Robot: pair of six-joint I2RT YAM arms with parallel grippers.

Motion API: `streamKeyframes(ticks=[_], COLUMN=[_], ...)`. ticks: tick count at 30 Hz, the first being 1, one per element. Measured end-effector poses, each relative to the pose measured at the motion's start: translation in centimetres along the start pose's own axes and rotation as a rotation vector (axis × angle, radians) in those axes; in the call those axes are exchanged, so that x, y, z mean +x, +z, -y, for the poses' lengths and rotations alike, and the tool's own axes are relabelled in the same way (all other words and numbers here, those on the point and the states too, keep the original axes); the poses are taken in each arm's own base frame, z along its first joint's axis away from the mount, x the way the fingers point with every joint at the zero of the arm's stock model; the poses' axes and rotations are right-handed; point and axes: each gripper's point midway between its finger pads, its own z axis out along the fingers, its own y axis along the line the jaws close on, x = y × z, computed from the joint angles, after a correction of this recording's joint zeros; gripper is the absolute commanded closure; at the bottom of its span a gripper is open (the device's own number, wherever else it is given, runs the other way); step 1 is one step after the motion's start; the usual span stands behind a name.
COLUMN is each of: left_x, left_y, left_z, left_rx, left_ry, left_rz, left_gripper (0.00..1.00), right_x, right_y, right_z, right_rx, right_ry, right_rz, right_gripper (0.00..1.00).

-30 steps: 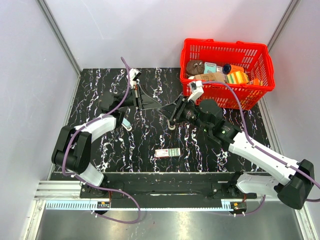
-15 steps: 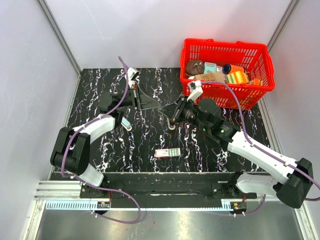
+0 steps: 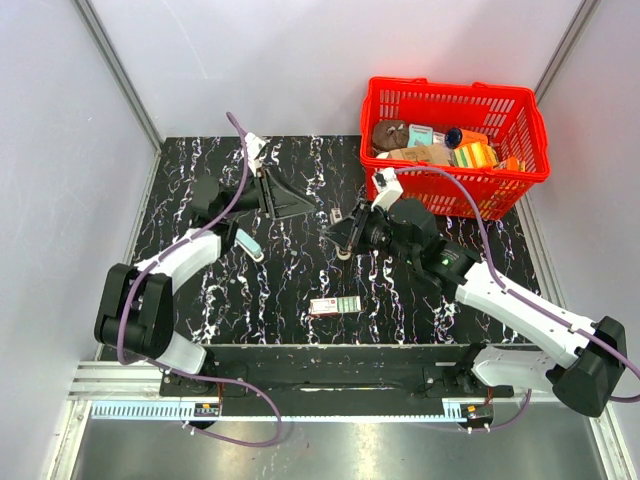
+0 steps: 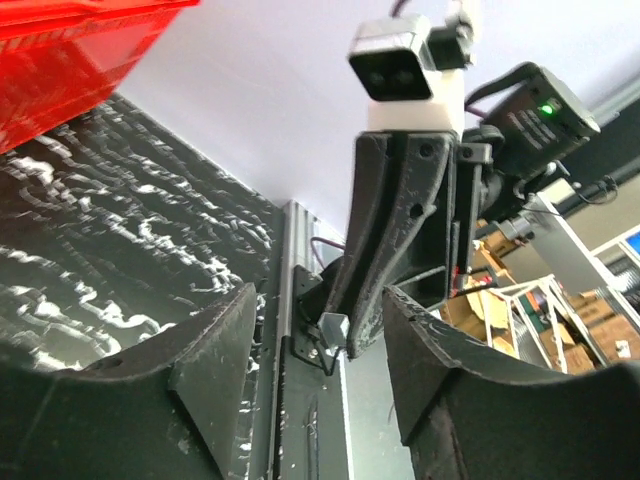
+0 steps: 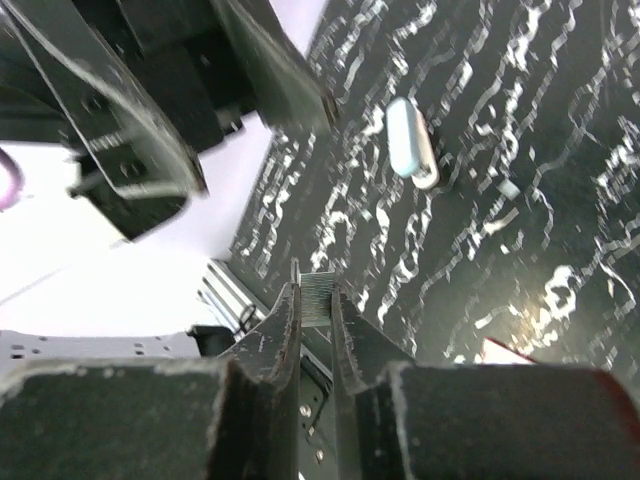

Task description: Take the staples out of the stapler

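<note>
- Stapler (image 3: 250, 245): small bar with a pale top, lying flat on the tabletop (image 3: 300, 165). It is in the left half, about midway between the far and near edges, just beside the left arm's forearm. No gripper touches it.
- Staples (image 5: 318, 292): short silvery ribbed strip, out of the stapler and well apart from it. It is pinched at the very tips of the right gripper and held above the middle of the tabletop.
- Right gripper (image 3: 335, 228): closed tight on the staples. The strip sits at the end of the fingers, so the hold looks shallow.
- Left gripper (image 3: 295, 205): jaws about half apart with nothing between them. It faces the right gripper from its far-left side, near it but not touching.
- Box (image 3: 334, 305): flat, pink and green, on the tabletop close to the middle of the near edge.
- Basket (image 3: 470, 195): red, holding assorted goods, at the far right corner.
- Progress, as judged: the main step looks done, since a strip is free of the stapler.
- Left to do, as judged: set the strip down on the tabletop. Whether more staples remain inside the stapler cannot be told.
</note>
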Motion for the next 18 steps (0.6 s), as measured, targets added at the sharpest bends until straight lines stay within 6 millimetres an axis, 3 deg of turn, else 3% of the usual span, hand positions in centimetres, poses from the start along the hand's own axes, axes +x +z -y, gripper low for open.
streamKeyframes(ticks=[6,9,13,18], left_x=[-0.1,1.3,5.7,12.4], left_y=[-1.3,-1.6,-2.3,-3.6], left_z=[-5.3,-8.2,-11.4,-13.6], left_rx=[-0.204,-0.333,-0.475,-0.568], left_ry=[0.082,0.158,0.249,0.389], left_rz=[-0.029,-0.097,-0.257,-0.495], left_gripper=[0.42,0.44,0.45,0.46], right_x=[3.6,5.6,9.1,13.7], right_y=[-1.0,-1.4,-2.2,-2.7], right_z=[3.8,6.0,10.1,12.8], right_rx=[0.159,0.248,0.413,0.575], right_ry=[0.017,0.039,0.065,0.026], right_rz=[-0.144,-0.214,-0.300,-0.409], right_gripper=[0.97,0.97,0.98,1.00])
